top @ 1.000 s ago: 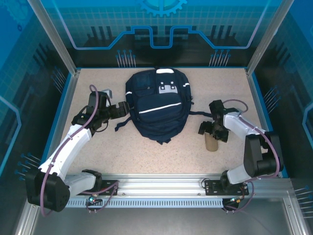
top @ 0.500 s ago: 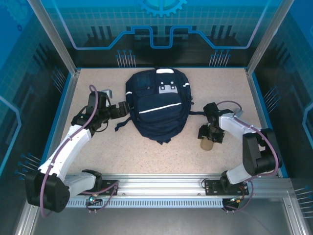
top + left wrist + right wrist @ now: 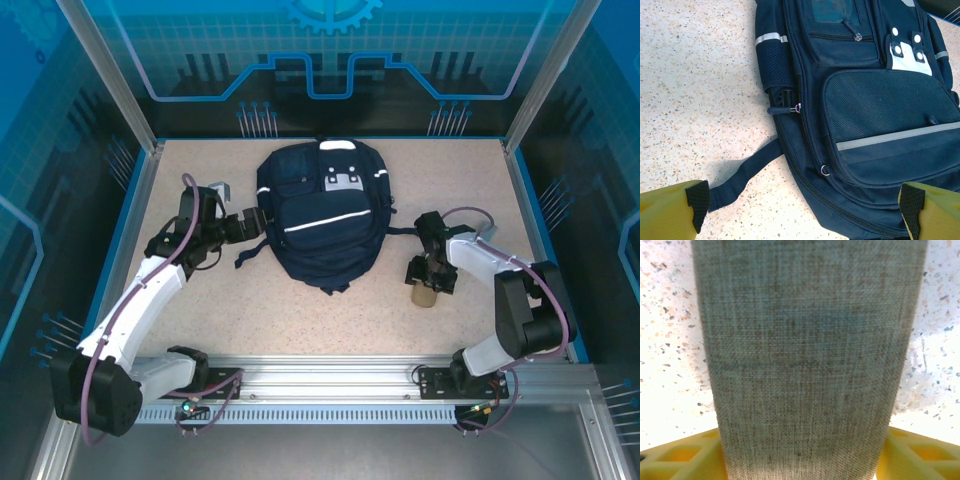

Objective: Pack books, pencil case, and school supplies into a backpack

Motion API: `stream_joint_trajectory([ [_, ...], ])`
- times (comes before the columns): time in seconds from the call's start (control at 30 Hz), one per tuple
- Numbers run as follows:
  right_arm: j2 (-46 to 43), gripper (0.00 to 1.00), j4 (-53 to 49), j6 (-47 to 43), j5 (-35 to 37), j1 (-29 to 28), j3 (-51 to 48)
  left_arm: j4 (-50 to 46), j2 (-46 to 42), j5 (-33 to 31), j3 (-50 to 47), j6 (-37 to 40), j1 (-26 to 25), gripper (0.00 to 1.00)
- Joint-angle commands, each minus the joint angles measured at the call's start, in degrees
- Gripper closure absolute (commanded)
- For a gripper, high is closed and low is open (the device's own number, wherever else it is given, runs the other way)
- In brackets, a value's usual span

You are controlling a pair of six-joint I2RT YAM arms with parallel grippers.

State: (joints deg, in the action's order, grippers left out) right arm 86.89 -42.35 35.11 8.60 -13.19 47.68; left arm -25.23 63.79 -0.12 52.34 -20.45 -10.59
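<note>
The navy backpack (image 3: 325, 215) lies flat mid-table with its zips closed. My left gripper (image 3: 252, 222) hovers at its left edge, wide open, with nothing between the yellow fingers (image 3: 670, 210); under it are the backpack (image 3: 880, 110) and a strap. To the right of the backpack lies a beige woven pencil case (image 3: 424, 295), with my right gripper (image 3: 428, 275) shut on it from above. In the right wrist view the pencil case (image 3: 805, 355) sits pressed between both yellow fingers (image 3: 685, 455). The books and other school supplies are out of view.
A dark strap (image 3: 405, 232) trails from the backpack's right side toward my right arm. Another strap (image 3: 740, 175) lies on the speckled table below the left gripper. The back left of the table is empty. Blue walls ring the table and a metal rail (image 3: 330, 375) fronts it.
My right gripper came down a little to the left and closed round the pencil case, nudging it left. The left arm and the backpack have not moved.
</note>
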Motion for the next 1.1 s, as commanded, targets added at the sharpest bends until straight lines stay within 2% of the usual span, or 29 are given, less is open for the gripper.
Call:
stream_joint_trajectory([
  [0.0, 0.0, 0.36, -0.2, 1.1, 0.3, -0.6, -0.4, -0.6, -1.3, 1.7, -0.4, 0.9, 0.7, 0.01],
  [0.1, -0.6, 0.43, -0.3, 0.9, 0.3, -0.6, -0.2, 0.9, -1.2, 4.2, -0.6, 2.0, 0.7, 0.01],
  [0.23, -2.4, 0.44, -0.8, 0.6, 0.7, -0.4, 0.9, 2.4, 0.8, 10.5, 1.8, 3.5, 0.3, 0.01],
  [0.37, -6.4, 0.44, -1.8, 0.1, -1.1, -0.2, 2.3, 2.3, 4.5, 14.6, 5.3, 9.0, -4.2, 0.01],
  [0.5, -9.7, 0.44, -2.5, -0.5, -5.1, -0.2, 5.0, -0.3, 10.2, 9.6, 10.1, 18.2, -13.6, 0.01],
  [0.67, -12.6, 0.44, -4.0, -1.2, -6.4, -0.2, 6.6, -3.3, 18.0, 8.1, 16.1, 23.6, -19.6, 0.07],
  [0.77, -13.9, 0.44, -4.3, -1.2, -6.7, -0.2, 6.7, -7.2, 22.4, 7.8, 19.0, 31.6, -22.4, 0.15],
  [0.93, -14.3, 0.44, -4.5, -1.1, -7.2, -0.2, 6.9, -12.6, 30.2, 3.0, 24.1, 39.5, -23.4, 0.32],
  [1.07, -14.8, 0.44, -4.2, -0.7, -7.2, -0.2, 6.5, -13.5, 34.7, 1.6, 26.5, 41.8, -23.4, 0.35],
])
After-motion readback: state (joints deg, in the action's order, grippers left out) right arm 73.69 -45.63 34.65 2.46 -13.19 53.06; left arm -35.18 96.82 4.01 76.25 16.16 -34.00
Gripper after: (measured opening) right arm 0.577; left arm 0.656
